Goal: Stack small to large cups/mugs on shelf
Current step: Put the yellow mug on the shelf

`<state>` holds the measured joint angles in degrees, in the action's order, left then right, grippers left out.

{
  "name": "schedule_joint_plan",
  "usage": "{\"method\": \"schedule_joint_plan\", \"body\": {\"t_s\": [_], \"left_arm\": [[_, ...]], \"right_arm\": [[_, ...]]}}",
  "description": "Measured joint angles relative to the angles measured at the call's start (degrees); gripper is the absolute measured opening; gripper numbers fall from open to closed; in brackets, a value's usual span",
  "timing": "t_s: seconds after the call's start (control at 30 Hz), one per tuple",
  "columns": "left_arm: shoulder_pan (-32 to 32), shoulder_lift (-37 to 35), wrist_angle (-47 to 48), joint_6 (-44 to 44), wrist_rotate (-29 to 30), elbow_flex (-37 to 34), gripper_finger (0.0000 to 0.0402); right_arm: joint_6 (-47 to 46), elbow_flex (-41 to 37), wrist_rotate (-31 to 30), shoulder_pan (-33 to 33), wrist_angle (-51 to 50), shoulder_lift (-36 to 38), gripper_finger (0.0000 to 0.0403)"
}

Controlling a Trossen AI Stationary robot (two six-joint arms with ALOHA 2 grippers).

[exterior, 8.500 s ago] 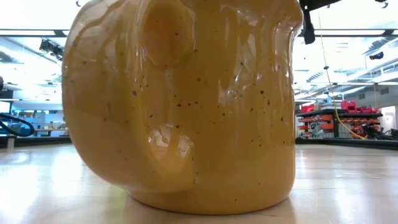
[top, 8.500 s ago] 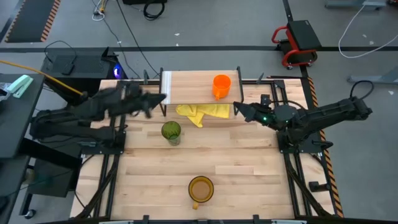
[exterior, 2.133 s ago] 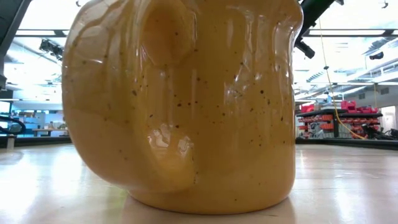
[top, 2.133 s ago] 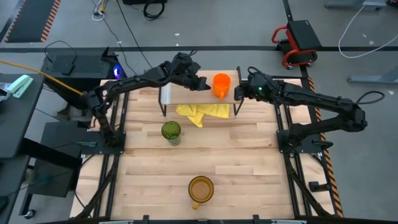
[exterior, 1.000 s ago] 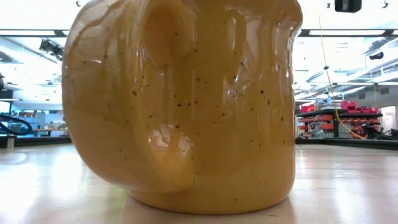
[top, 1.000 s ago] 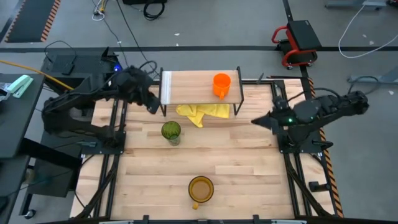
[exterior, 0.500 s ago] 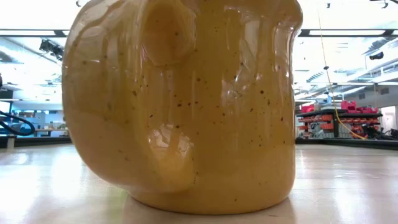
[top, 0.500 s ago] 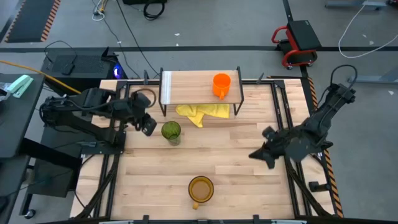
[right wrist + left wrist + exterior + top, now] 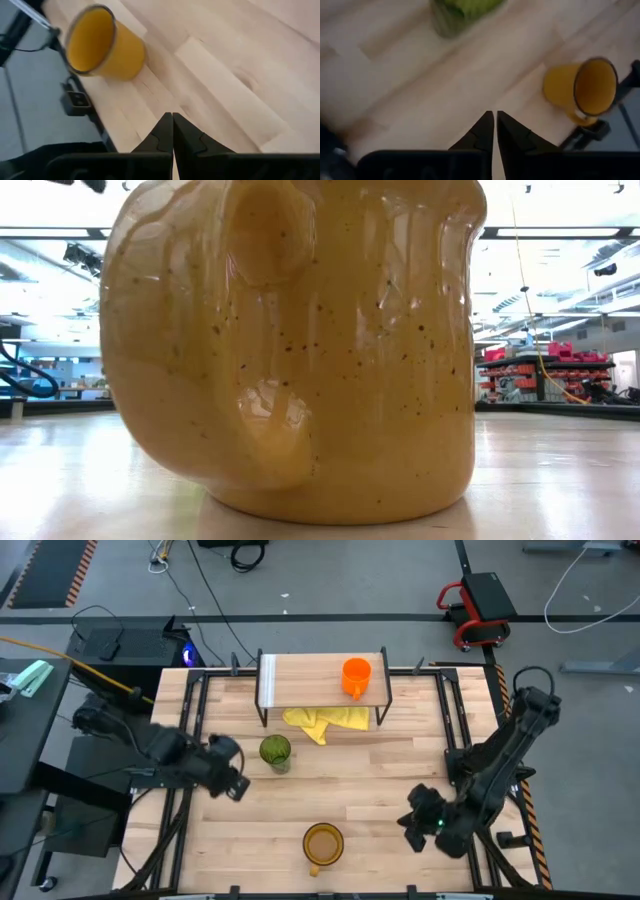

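Note:
The small orange mug point(image 9: 356, 677) stands upright on the right part of the shelf's wooden top point(image 9: 305, 680). The green tumbler point(image 9: 275, 751) stands on the table in front of the shelf and also shows in the left wrist view point(image 9: 462, 12). The amber-yellow mug point(image 9: 322, 843) stands near the table's near edge, its handle toward that edge, and fills the low view point(image 9: 290, 350). My left gripper point(image 9: 232, 785) is shut and empty, left of and nearer than the tumbler. My right gripper point(image 9: 410, 822) is shut and empty, to the right of the amber mug point(image 9: 102, 45).
A yellow cloth point(image 9: 325, 720) lies under the shelf, sticking out at its front. Bare tabletop point(image 9: 370, 775) lies between the tumbler, the amber mug and the shelf. The table's near edge is close in front of the amber mug point(image 9: 582, 90).
My left gripper has moved from beside the shelf's left end toward the table's near edge, past the tumbler's left side. My right gripper has moved toward the near edge, ending to the right of the amber mug. The cups and the shelf have stayed where they were.

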<state>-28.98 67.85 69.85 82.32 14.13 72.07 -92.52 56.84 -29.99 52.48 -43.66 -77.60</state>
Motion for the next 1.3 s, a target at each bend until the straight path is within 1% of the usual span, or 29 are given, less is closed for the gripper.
{"method": "schedule_joint_plan", "body": {"t_s": [0.1,0.17,0.27,0.33,0.4,0.53,0.63,0.77,0.8,0.87,1.03,1.1,1.2,1.3], "left_arm": [[-4.79,-0.02,-5.92,4.24,-0.18,-4.03,0.0038],[-7.58,-0.02,-10.99,6.17,0.38,-6.89,0.0042],[-10.78,-0.02,-19.92,7.7,2.45,-11.66,0.0047],[-12.29,-0.02,-25.48,8.6,2.79,-14.9,0.005],[-13.49,0.0,-32.14,8.62,2.88,-18.56,0.0052],[-15.37,0.0,-44.39,7.81,5.33,-26.2,0.0051],[-15.75,0.0,-52.17,6.98,6.75,-31.24,0.0047],[-15.81,0.0,-64.45,4.75,8.25,-36.89,0.0044],[-15.81,0.1,-67.84,4.02,8.87,-37.88,0.0044],[-15.45,0.52,-71.73,2.54,9.46,-38.65,0.0045],[-14.21,1.44,-75.69,0.59,9.87,-38.75,0.0044],[-13.93,2.53,-76.91,0.61,9.72,-38.75,0.0042],[-13.29,5.62,-80.19,1.05,7.21,-38.73,0.0042],[-12.78,9.12,-84.44,2.05,5.5,-38.7,0.0043]], "right_arm": [[-5.16,0.0,0.02,1.44,0.43,-3.22,0.0017],[-8.23,0.0,0.02,2.42,2.53,-5.4,0.003],[-10.33,0.0,0.02,3.05,8.61,-9.1,0.0048],[-10.58,0.02,-0.21,2.63,13.75,-11.99,0.0055],[-11.05,0.02,-1.44,1.66,18.57,-14.97,0.0055],[-12.28,0.02,-4.06,-0.9,25.63,-20.33,0.0044],[-10.78,0.02,-4.77,-3.65,31.43,-24.08,0.0032],[-3.32,0.02,-3.83,-7.6,42.86,-28.11,0.0021],[-1.5,0.02,-3.77,-8.43,45.42,-28.79,0.0019],[0.46,0.02,-3.43,-9.69,47.9,-29.52,0.0016],[0.76,0.0,-3.05,-9.61,46.41,-29.23,0.0009],[0.78,0.02,-1.4,-8.74,46.82,-29.2,0.0007],[0.55,0.33,1.76,-6.97,46.93,-29.6,0.0007],[0.9,2.18,2.3,-6.17,47.04,-31.13,0.001]]}}
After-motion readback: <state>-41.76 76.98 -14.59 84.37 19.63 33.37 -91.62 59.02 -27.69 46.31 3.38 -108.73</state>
